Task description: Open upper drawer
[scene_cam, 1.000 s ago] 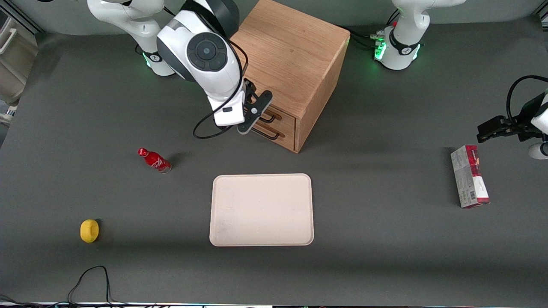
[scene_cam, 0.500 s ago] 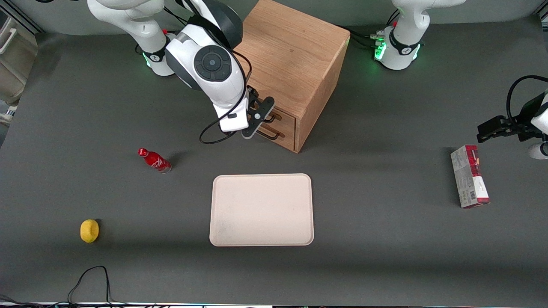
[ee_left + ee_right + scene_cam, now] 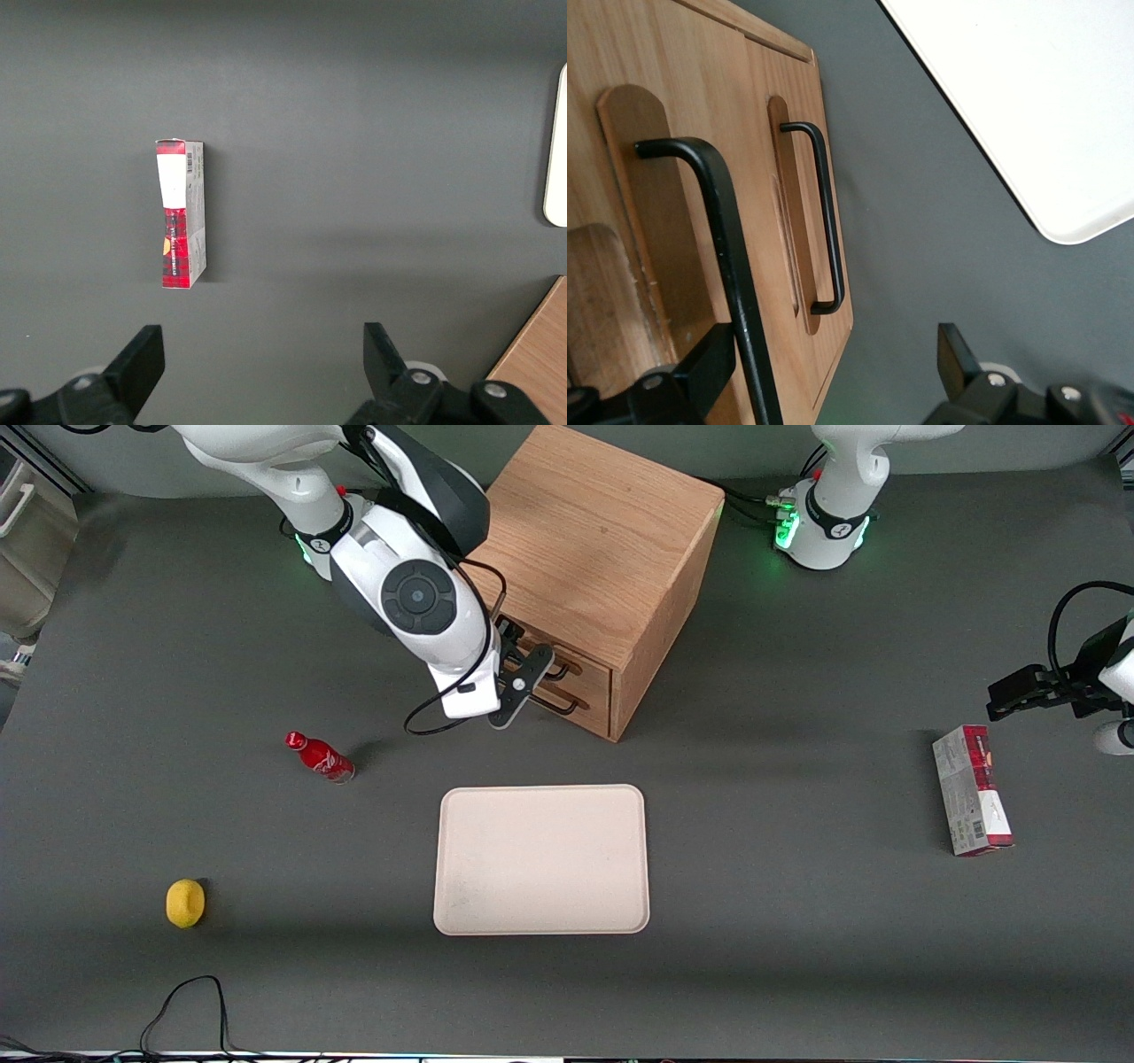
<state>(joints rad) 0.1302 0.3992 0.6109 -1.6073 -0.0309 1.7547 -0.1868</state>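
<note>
The oak cabinet (image 3: 594, 522) stands at the back of the table. Its upper drawer (image 3: 586, 666) looks shut, with its black wire handle (image 3: 560, 670) above the lower drawer (image 3: 592, 707). My right gripper (image 3: 532, 676) is right in front of the drawer fronts, at the height of the upper handle. In the right wrist view the gripper (image 3: 828, 354) is open. The upper drawer's handle (image 3: 731, 257) runs between the jaws, close beside one finger (image 3: 700, 372) and apart from it. The lower drawer's handle (image 3: 828, 221) shows farther off on its own front (image 3: 806, 88).
A cream tray (image 3: 540, 859) lies nearer the front camera than the cabinet and shows in the right wrist view (image 3: 1028, 97). A red bottle (image 3: 319, 755) and a yellow fruit (image 3: 185, 903) lie toward the working arm's end. A red and grey box (image 3: 970, 790) lies toward the parked arm's end.
The right arm has lowered and turned, and the gripper has shifted a little along the drawer fronts, coming level with the upper handle. The drawers have not moved.
</note>
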